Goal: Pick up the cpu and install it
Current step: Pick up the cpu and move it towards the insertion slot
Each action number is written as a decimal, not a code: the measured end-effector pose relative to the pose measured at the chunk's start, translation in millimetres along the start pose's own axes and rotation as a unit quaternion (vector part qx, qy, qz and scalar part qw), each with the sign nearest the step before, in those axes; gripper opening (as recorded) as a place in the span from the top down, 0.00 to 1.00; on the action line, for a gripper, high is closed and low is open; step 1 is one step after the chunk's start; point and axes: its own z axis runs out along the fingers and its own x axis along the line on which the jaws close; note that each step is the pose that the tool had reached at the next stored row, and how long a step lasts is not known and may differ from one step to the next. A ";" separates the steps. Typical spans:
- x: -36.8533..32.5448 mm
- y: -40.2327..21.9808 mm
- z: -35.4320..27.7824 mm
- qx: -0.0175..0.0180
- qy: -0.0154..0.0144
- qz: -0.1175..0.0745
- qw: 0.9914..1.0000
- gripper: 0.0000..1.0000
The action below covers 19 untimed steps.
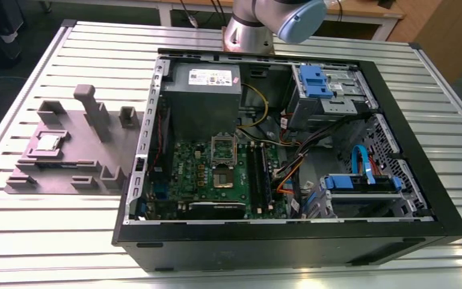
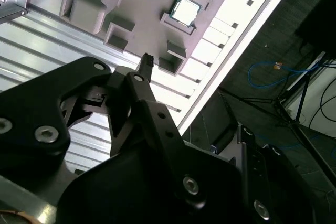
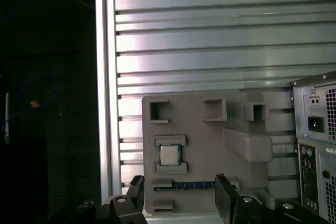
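We find the cpu (image 1: pixel 49 142) lying flat, metal face up, in a recess of the grey tray (image 1: pixel 58 176). The tray rests on the slatted counter (image 1: pixel 55 241), to the exterior view's left of the open computer case (image 1: pixel 295 244). The cpu is well apart from the socket (image 1: pixel 224 178) on the green board (image 1: pixel 190 162) inside that case.

In the first wrist view, the hand (image 3: pixel 178 179) hangs over the tray's edge, clear of its surface. Its two fingers (image 3: pixel 135 196) are spread apart with nothing between them. The cpu sits between two raised brackets (image 3: pixel 170 140), near the fingertips and untouched. A long blue strip (image 3: pixel 184 185) lies in a tray slot between cpu and hand. The arm (image 1: pixel 251 30) rises behind the case.
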 end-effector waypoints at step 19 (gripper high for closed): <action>0.0 -0.3 3.3 0.003 0.001 -0.005 1.000 0.35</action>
